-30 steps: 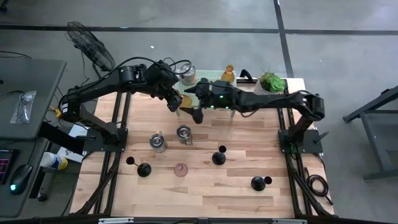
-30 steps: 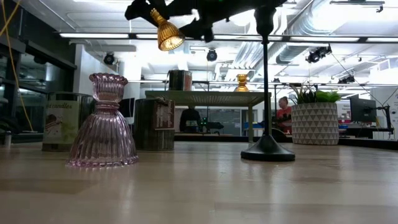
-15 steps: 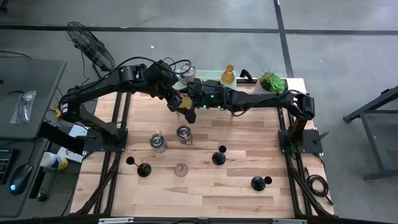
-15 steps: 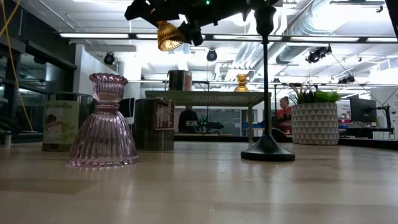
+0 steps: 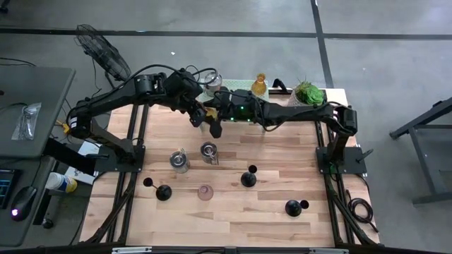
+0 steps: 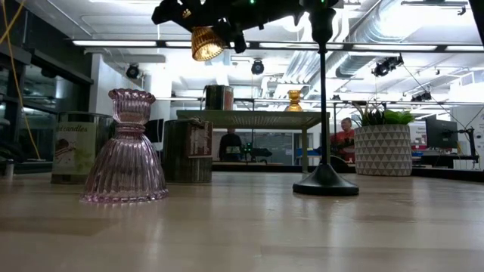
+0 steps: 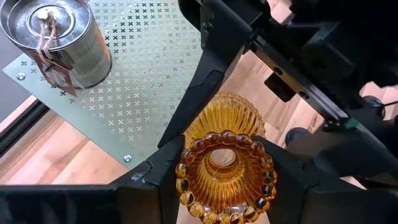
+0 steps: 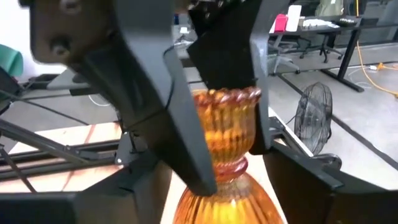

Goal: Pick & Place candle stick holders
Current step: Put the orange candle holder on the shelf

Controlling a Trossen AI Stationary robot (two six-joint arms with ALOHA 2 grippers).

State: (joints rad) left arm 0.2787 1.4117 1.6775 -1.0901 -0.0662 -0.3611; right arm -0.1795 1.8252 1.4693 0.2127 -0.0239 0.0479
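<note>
Nearest the front edge of the table: a black slim-stemmed stick point(image 5: 163, 192), a pale pink glass holder point(image 6: 126, 148), a second black stick point(image 5: 292, 207). Mid-table: two silver metal cups point(image 5: 179, 161), one more black stick point(image 5: 248, 178).

Toward the back edge, lifted clear of the wood: an amber ribbed glass holder point(image 7: 222, 165), gripped at its beaded rim by the left gripper point(image 5: 197, 113), fingers narrow on the glass. Meeting it from the opposite side, the right gripper point(image 8: 214, 130), fingers point(image 8: 155, 99) flanking the holder's neck, partly closed; firm contact not readable. Long axis of the holder tilted, wide base away from the left wrist. Both arms equally near: likely a handover.

Farther back: the perforated metal rack point(image 7: 155, 68), bearing a metal tin point(image 7: 53, 40) and another amber holder point(image 5: 258, 85). Rack's far side cut off; amber base hidden behind fingers.
</note>
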